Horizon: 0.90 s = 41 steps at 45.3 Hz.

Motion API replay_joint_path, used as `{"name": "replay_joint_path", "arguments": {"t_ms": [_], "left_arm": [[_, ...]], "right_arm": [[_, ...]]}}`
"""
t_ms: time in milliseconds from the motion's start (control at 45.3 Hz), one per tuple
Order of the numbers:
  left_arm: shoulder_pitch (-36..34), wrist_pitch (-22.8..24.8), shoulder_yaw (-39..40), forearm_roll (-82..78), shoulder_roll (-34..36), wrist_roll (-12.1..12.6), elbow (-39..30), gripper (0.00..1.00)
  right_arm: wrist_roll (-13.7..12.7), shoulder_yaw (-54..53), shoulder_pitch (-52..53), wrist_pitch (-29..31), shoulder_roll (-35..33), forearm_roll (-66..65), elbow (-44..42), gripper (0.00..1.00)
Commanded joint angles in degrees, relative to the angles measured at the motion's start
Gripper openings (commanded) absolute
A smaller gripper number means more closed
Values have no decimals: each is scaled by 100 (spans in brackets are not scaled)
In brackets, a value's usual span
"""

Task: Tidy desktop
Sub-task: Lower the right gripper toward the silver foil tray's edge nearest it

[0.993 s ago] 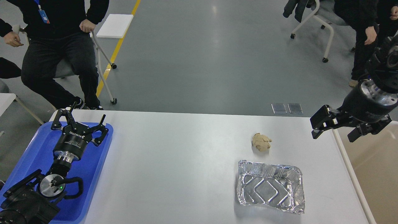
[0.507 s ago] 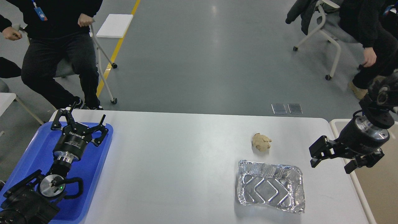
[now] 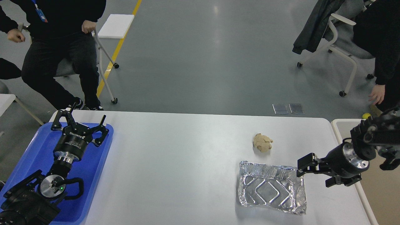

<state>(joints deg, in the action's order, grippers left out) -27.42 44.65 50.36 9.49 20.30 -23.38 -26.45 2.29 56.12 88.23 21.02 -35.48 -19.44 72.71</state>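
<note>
Foil tray (image 3: 271,187) sat just beside our right gripper (image 3: 312,171), whose fingers were spread with nothing between them, still coming down by the tray's far-right rim, we judged lined up to pinch that thin edge. Crumpled paper ball (image 3: 262,142) lay beyond the gripper, apart from the tray. Both rested on the desktop (image 3: 175,162), which stretched under and ahead of us. Our left gripper (image 3: 79,122) hung open and empty over the blue tray (image 3: 34,156), parked there, likely to receive things.
</note>
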Motion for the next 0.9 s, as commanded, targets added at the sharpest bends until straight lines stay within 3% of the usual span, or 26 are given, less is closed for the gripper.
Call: {"name": "replay_joint_path", "arguments": {"t_ms": [0,485,772,882], "left_arm": [[0,-1,0,0,0,0,0,99],[0,-1,0,0,0,0,0,99],[0,-1,0,0,0,0,0,99],[0,-1,0,0,0,0,0,99]], "right_arm": [[0,-285,-780,-555,331,-411,-451,100],[9,-646,-1404,-643,692,-473,-908,97],[0,-980,-1897,-1065,964,-456,-1172,97],[-26,-927,-1914,-1074,947,-482,-1172,92]]}}
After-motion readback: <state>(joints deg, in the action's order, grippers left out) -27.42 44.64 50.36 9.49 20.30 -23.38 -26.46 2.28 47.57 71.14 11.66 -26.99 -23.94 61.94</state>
